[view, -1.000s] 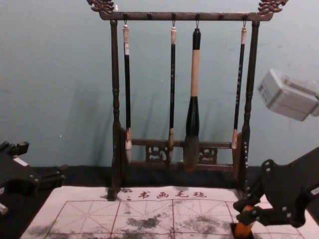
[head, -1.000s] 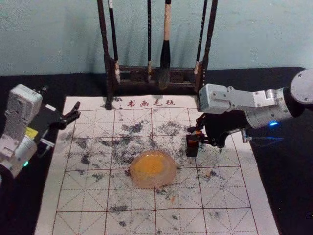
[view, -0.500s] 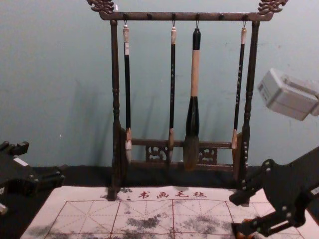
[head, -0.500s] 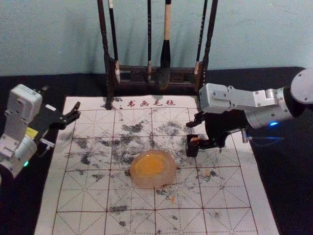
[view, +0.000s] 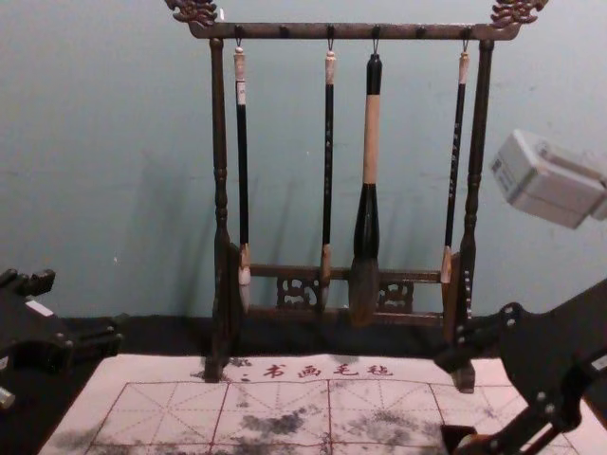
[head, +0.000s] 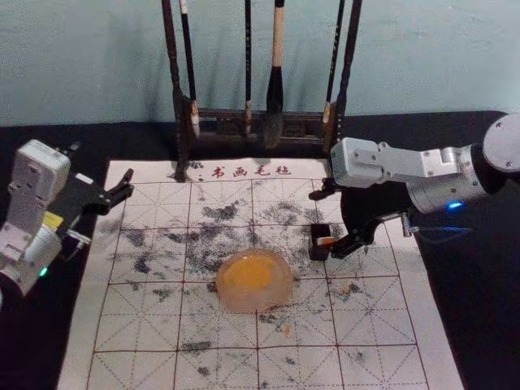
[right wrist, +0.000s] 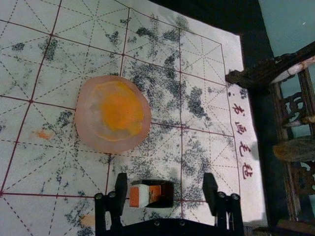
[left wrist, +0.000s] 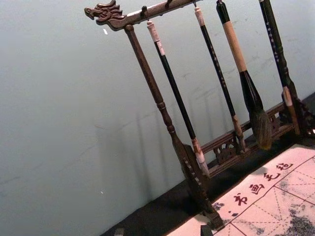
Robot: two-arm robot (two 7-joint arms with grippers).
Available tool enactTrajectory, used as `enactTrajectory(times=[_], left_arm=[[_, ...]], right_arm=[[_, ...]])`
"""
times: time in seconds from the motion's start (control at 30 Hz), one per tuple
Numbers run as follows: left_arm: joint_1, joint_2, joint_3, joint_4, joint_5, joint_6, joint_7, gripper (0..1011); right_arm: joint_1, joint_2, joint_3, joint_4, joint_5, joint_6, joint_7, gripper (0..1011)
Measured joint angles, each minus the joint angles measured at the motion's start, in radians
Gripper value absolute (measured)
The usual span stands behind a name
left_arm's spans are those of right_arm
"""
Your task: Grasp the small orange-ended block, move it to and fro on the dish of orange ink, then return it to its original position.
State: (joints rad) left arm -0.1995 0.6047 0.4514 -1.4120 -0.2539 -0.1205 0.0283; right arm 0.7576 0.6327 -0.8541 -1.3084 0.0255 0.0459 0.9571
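The small block with an orange end has a plain, flat, bright orange face, a white strip beside it and a darker orange patch beyond that; it sits within a black rectangular holder on the white gridded felt mat, which covers the desk. Whether it leans inside the holder, I cannot tell. The right gripper is spread wide and grips nothing: its two fingers stand well apart, with block and holder between their lines in the right wrist view, one tip just beside the holder in the head view and the other farther from the robot. To the robot's left of the block, and nearer the robot's body, lies the pale pink, rounded dish with orange ink spread over its middle. The right wrist view brings out the block's white strip, where the head view gives a small orange patch at the holder; in the chest view a finger partly covers that spot, low at the right. The chest view also has the carved dark wooden rack with its top bar, which the head view cuts off. The left gripper is parked open at the mat's left edge.
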Motion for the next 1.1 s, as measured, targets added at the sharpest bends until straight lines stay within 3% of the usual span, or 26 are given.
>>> enactTrajectory(times=[0.1,0.2,0.4,0.53,0.67,0.77,0.97,1.1], left_arm=[[0.0,0.0,0.0,0.0,0.0,0.0,0.0,1001],[0.0,0.0,0.0,0.0,0.0,0.0,0.0,1001],[0.0,0.0,0.0,0.0,0.0,0.0,0.0,1001],[0.0,0.0,0.0,0.0,0.0,0.0,0.0,1001],[0.0,0.0,0.0,0.0,0.0,0.0,0.0,1001],[0.0,0.0,0.0,0.0,0.0,0.0,0.0,1001],[0.0,0.0,0.0,0.0,0.0,0.0,0.0,1001],[0.0,0.0,0.0,0.0,0.0,0.0,0.0,1001]], right_arm=[[-0.002,0.0,0.003,-0.001,0.005,0.001,0.0,1003],[-0.015,0.0,0.021,-0.014,0.037,0.001,-0.006,1003],[-0.053,0.0,0.078,-0.05,0.104,-0.002,-0.059,1003],[-0.097,-0.001,0.137,-0.081,0.14,-0.004,-0.153,1003],[-0.175,-0.011,0.218,-0.122,0.162,0.003,-0.308,1003],[-0.269,-0.028,0.295,-0.163,0.168,-0.003,-0.482,1003],[-0.401,-0.065,0.373,-0.188,0.164,-0.056,-0.673,1003],[-0.462,-0.086,0.4,-0.183,0.167,-0.088,-0.73,1002]])
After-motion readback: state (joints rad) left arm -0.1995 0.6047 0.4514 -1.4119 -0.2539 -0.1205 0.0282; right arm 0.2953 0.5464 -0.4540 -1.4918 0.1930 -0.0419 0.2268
